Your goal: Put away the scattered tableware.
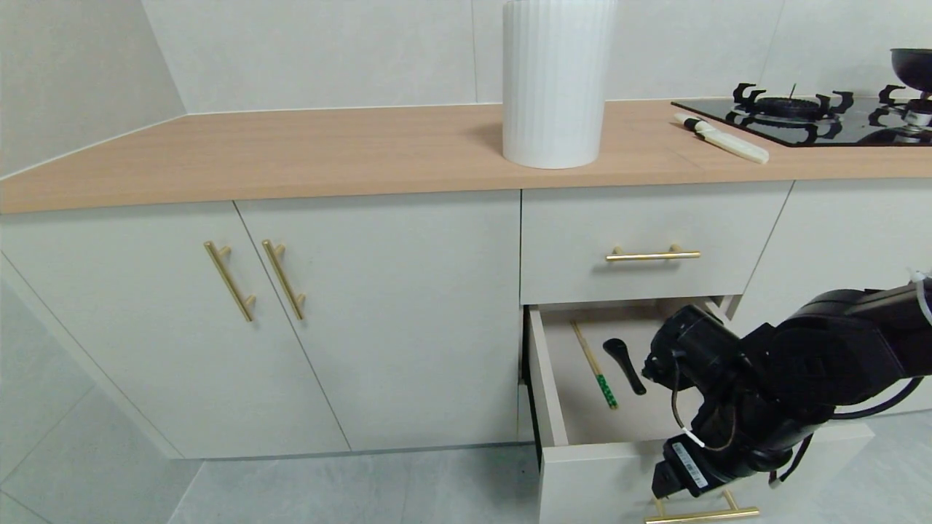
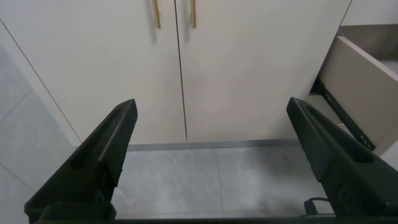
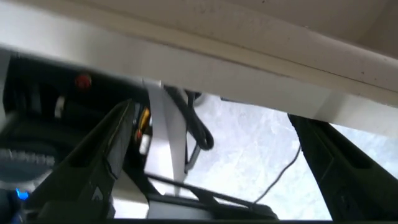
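The lower drawer (image 1: 547, 386) stands pulled out. Inside it lie a pair of wooden chopsticks (image 1: 595, 367) with green ends and a black spoon (image 1: 626, 364). A white-handled knife (image 1: 721, 138) rests on the wooden counter beside the stove (image 1: 808, 116). My right arm (image 1: 764, 386) hangs over the drawer's front corner, wrist low near its gold handle (image 1: 699, 514). The right gripper (image 3: 210, 115) is open, close against a white panel edge (image 3: 249, 68), with nothing between its fingers. My left gripper (image 2: 211, 106) is open and empty, low before the cupboard doors (image 2: 180, 62), with the open drawer (image 2: 357, 74) beside it.
A tall white ribbed container (image 1: 553, 80) stands on the counter above the drawers. The upper drawer (image 1: 653, 255) is closed. Two closed cupboard doors with gold handles (image 1: 255, 280) are to the left. A black pot (image 1: 914, 65) sits on the stove. Grey tiled floor lies below.
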